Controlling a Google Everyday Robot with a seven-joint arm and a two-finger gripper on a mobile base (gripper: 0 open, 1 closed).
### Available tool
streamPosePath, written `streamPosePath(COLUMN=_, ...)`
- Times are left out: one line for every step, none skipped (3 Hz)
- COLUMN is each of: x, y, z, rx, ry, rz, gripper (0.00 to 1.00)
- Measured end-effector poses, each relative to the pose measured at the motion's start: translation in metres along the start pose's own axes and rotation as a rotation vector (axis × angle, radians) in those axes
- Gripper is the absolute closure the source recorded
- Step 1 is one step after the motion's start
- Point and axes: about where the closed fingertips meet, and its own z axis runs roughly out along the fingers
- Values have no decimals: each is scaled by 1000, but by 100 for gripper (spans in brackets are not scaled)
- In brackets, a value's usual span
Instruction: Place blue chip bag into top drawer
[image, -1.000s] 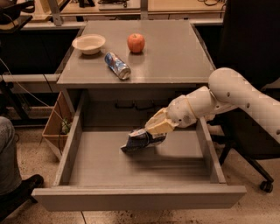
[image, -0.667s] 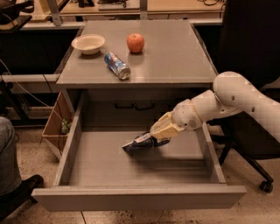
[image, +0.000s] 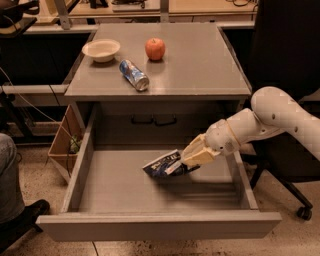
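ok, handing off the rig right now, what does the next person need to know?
Claw: inside the open top drawer, opening at the right end of the blue chip bag.
Bag: tilted, low over the drawer floor, right of centre; cannot tell if it touches the floor.
Done: bag brought into the drawer.
Left: finish releasing it, withdraw the arm.
On the cabinet top: bowl, apple, soda can on its side.

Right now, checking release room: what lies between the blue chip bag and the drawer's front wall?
Camera view: bare drawer floor only, from blue chip bag to front of top drawer. The gripper is releasing the bag.
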Motion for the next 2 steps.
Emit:
streamPosePath(x=9, y=3, z=-1, rx=-10, ry=11, rz=22, gripper=9)
streamPosePath(x=18, y=8, z=-7, rx=-9, ry=21, rz=59, gripper=0)
